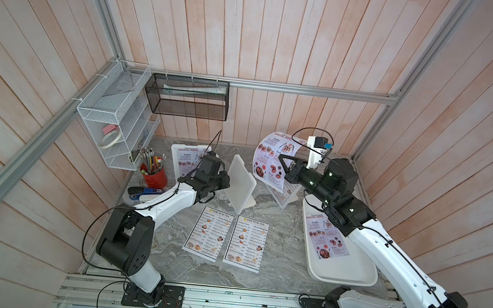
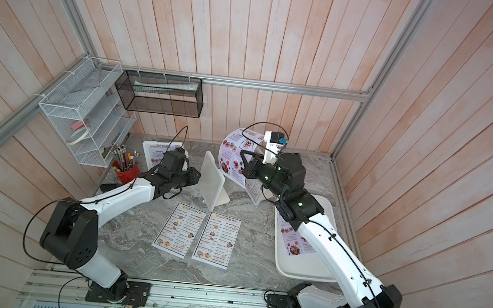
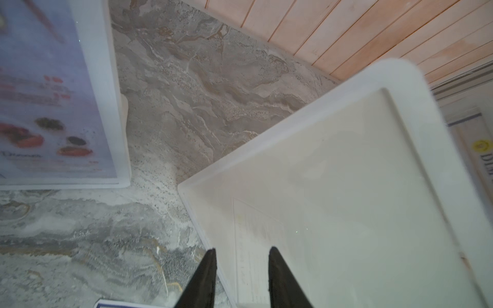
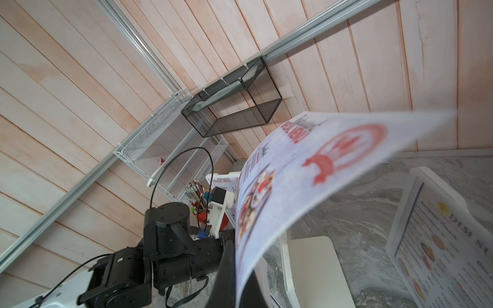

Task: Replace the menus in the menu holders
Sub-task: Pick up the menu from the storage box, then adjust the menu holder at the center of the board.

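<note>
The middle menu holder (image 1: 240, 181) has the left gripper (image 3: 241, 252) near its edge, jaws narrowly parted; tipping is risked if it is pushed. The lilac menu (image 1: 269, 160), pinched aloft by the right gripper (image 1: 281, 158), is curled; a slip or crease is judged possible.

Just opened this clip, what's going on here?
Two robot arms are swapping menus in stand-up holders. The right pincer is shut on a lilac SPECIAL MENU sheet, held curled in the air over the right holder, which shows a DIM SUM INN menu. The left pincer is open beside the middle holder, which looks empty. The far-left holder already shows a SPECIAL MENU. Two DIM SUM INN sheets lie flat on the table, and another lilac sheet waits in the white tray.
</note>
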`<act>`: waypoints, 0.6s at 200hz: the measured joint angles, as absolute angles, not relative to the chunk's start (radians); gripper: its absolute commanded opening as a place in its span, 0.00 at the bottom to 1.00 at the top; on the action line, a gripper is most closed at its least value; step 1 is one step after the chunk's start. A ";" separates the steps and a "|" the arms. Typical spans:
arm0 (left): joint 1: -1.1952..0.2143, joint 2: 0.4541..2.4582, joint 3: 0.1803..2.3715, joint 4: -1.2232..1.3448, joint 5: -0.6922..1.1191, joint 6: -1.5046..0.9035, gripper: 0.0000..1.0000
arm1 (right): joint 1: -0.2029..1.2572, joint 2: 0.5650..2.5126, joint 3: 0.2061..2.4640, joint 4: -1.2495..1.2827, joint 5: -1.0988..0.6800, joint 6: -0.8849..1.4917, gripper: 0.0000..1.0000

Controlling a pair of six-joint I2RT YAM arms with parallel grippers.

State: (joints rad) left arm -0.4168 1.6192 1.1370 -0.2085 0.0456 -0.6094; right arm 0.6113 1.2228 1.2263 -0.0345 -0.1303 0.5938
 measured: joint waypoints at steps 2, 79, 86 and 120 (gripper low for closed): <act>-0.417 1.625 1.142 -0.206 0.046 -0.609 0.35 | 0.615 1.227 1.230 -0.038 -0.123 0.591 0.00; -0.417 1.732 1.227 -0.163 0.055 -0.578 0.54 | 0.637 1.294 1.309 -0.117 -0.012 0.572 0.00; -0.417 1.732 1.227 -0.160 0.056 -0.571 0.56 | 0.637 1.298 1.310 -0.120 -0.012 0.572 0.00; -0.417 1.733 1.229 -0.162 0.051 -0.548 0.57 | 0.637 1.321 1.311 -0.132 -0.013 0.575 0.00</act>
